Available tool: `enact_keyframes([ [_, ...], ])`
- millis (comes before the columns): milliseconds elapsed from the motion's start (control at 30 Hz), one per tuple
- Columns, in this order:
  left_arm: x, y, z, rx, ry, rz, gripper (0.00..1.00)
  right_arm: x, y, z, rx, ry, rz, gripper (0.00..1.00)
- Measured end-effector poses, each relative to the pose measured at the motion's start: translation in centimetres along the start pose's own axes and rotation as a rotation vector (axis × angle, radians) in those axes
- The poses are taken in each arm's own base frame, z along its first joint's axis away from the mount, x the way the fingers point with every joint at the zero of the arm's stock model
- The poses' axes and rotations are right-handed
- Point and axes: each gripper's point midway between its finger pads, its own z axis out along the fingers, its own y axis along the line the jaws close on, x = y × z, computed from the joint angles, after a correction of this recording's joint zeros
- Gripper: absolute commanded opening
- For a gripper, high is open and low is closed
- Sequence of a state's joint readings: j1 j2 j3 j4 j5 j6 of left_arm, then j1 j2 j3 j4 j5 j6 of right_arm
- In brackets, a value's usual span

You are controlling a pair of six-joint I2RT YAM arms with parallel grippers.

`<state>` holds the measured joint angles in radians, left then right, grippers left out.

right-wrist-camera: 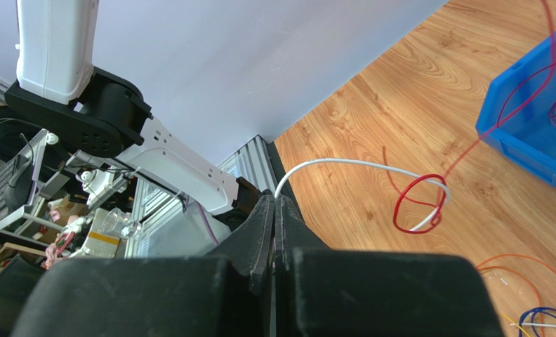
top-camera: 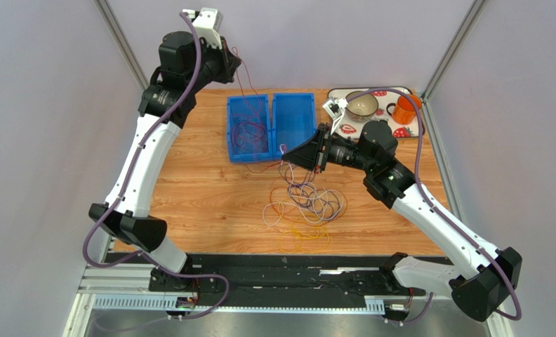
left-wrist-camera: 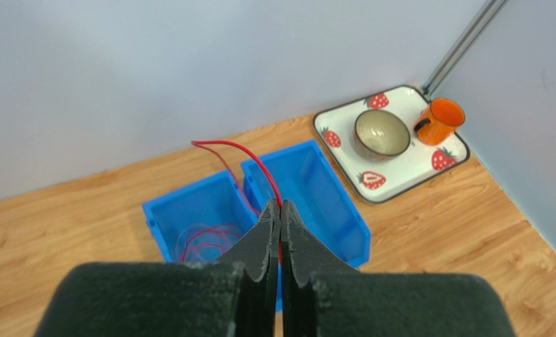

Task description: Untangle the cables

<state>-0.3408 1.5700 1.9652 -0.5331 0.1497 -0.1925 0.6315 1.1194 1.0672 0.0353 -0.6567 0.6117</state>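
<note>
Thin multicoloured cables [top-camera: 305, 200] in tangled loops

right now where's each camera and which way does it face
top external: overhead from the near side, looking down at the table; left arm and right arm show
left wrist: high by the back wall, looking down at the blue bins; left pincer shows
right wrist: raised, facing left across the table; right pincer, left arm show
shared: blue bins in all three

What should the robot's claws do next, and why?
The red cable loops around the white cable pinched in the right claw, while the left claw holds the red one high. I'd guess the right claw should gently draw the white cable back out of that loop.
</note>
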Motion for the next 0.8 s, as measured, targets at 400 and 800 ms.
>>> enact_keyframes([
  [400, 2.0, 1.3, 6.4, -0.003, 0.035, 0.001, 0.00, 0.3, -1.4, 0.8, 0.026, 0.008, 0.010, 0.00],
  [800, 7.7, 4.6, 10.1, -0.077, 0.101, -0.037, 0.00, 1.0, -2.4, 1.5, 0.035, 0.031, 0.026, 0.00],
])
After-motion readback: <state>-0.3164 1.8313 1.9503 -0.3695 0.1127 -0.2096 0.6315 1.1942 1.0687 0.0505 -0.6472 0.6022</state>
